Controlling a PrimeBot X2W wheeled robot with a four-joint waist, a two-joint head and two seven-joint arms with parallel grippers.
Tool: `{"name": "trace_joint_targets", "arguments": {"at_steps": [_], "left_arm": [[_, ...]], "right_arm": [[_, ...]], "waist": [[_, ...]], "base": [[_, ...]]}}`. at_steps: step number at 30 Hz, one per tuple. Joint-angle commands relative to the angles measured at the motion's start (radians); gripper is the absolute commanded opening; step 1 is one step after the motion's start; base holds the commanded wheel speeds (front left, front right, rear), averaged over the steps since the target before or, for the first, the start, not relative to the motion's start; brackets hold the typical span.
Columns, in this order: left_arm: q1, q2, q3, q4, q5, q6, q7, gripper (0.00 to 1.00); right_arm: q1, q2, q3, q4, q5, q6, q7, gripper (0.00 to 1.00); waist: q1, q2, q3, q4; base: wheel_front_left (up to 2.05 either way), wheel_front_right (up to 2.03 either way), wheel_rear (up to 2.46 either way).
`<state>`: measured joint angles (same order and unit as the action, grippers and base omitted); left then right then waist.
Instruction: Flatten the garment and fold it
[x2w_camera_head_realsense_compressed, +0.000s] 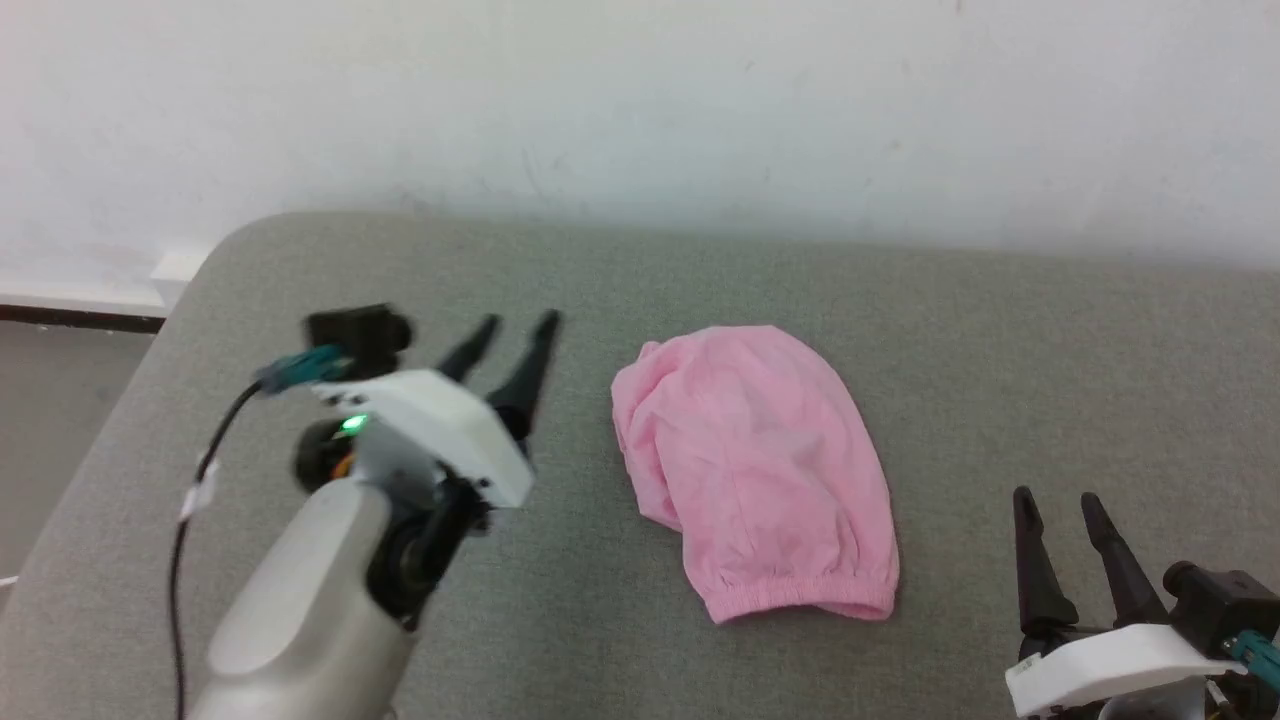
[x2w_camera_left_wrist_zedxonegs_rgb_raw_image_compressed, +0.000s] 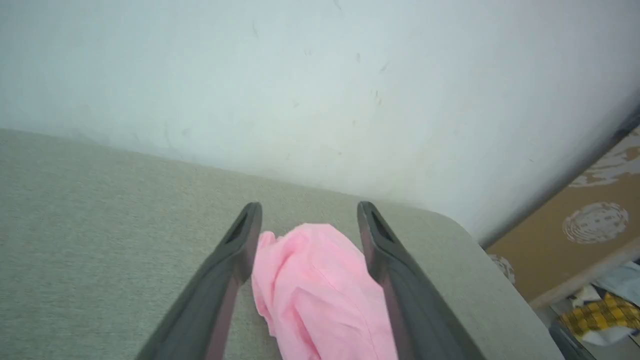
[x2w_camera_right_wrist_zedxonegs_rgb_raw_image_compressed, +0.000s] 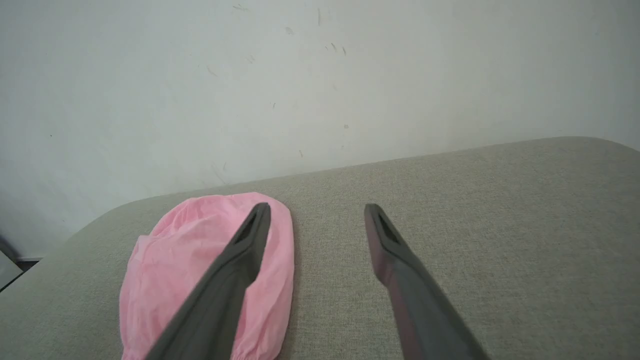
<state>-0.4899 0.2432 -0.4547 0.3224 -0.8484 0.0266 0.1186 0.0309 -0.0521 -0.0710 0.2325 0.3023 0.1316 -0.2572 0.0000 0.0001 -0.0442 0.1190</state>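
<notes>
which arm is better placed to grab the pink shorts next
Likely the left: the open left gripper points at the garment, which its wrist view shows centred ahead. The open right gripper has it off to one side.

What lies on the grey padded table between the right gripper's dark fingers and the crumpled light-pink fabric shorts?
Only bare grey table surface; the head view shows that stretch between the right gripper and the light-pink shorts.

Garment (x2w_camera_head_realsense_compressed: 752, 470) lies on table (x2w_camera_head_realsense_compressed: 1000, 330) between left tool (x2w_camera_head_realsense_compressed: 520, 320) and right tool (x2w_camera_head_realsense_compressed: 1056, 495), seemingly apart.
</notes>
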Motion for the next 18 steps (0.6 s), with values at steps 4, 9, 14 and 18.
{"name": "trace_joint_targets", "arguments": {"at_steps": [4, 9, 14, 18], "left_arm": [[0.115, 0.068, 0.056, -0.042, 0.119, 0.095, -0.214, 1.0], [0.218, 0.108, 0.033, -0.039, 0.26, 0.174, -0.348, 1.0], [0.292, 0.1, 0.028, -0.056, 0.307, 0.201, -0.373, 1.0], [0.358, 0.084, 0.043, -0.077, 0.323, 0.206, -0.379, 1.0]], "right_arm": [[0.016, 0.002, -0.002, 0.002, 0.004, -0.001, -0.004, 1.0], [0.019, 0.002, 0.005, 0.006, 0.0, -0.001, -0.004, 1.0], [0.023, 0.002, 0.011, 0.022, -0.004, -0.001, -0.005, 1.0], [0.029, 0.002, 0.005, 0.044, -0.016, -0.001, -0.005, 1.0]], "waist": [[0.0, -0.0001, -0.031, 0.004], [0.0, -0.0001, -0.041, -0.01], [0.0, -0.0001, -0.048, -0.023], [0.0, -0.0001, -0.053, -0.029]], "base": [[0.0, 0.0, 0.0], [0.0, 0.0, 0.0], [0.0, 0.0, 0.0], [0.0, 0.0, 0.0]]}}
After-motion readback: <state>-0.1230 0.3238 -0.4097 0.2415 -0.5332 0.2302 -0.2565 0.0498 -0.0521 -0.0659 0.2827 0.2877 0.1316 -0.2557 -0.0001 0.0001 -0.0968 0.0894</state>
